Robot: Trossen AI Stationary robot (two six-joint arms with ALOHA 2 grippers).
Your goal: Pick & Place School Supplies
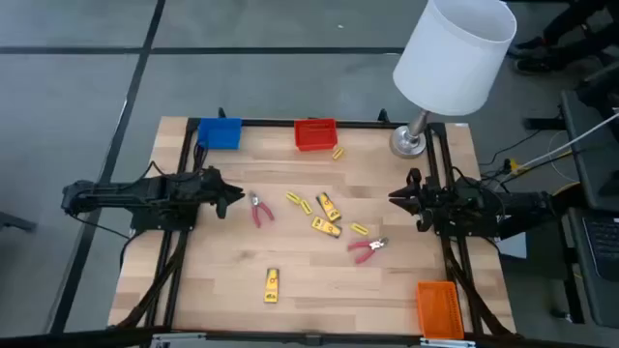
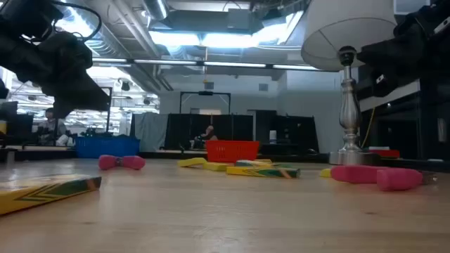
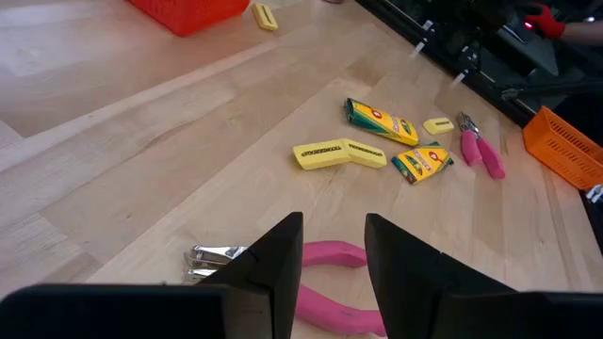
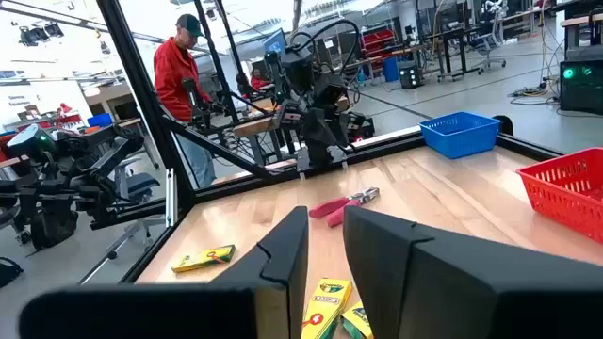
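Note:
The supplies lie loose on the wooden table. One pink-handled pliers [image 1: 259, 210] lies just right of my left gripper [image 1: 237, 198] and shows under its fingers in the left wrist view [image 3: 325, 252]. The second pliers [image 1: 368, 248] lies toward the right. Yellow packets [image 1: 327, 217] and thin yellow sticks [image 1: 298, 202] lie at mid-table. A lone packet [image 1: 272, 284] lies nearer the front, and a small yellow piece [image 1: 338, 153] sits by the red tray. My left gripper [image 3: 334, 235] is open and hovers above the table. My right gripper [image 1: 395, 198] [image 4: 325, 221] is narrowly open at the right side.
A blue tray [image 1: 220, 132] and a red tray [image 1: 314, 133] stand at the far edge, and an orange tray [image 1: 437, 307] at the near right corner. A white-shaded lamp [image 1: 455, 53] has its base [image 1: 407, 143] at the far right. A person [image 4: 179, 85] stands beyond the table.

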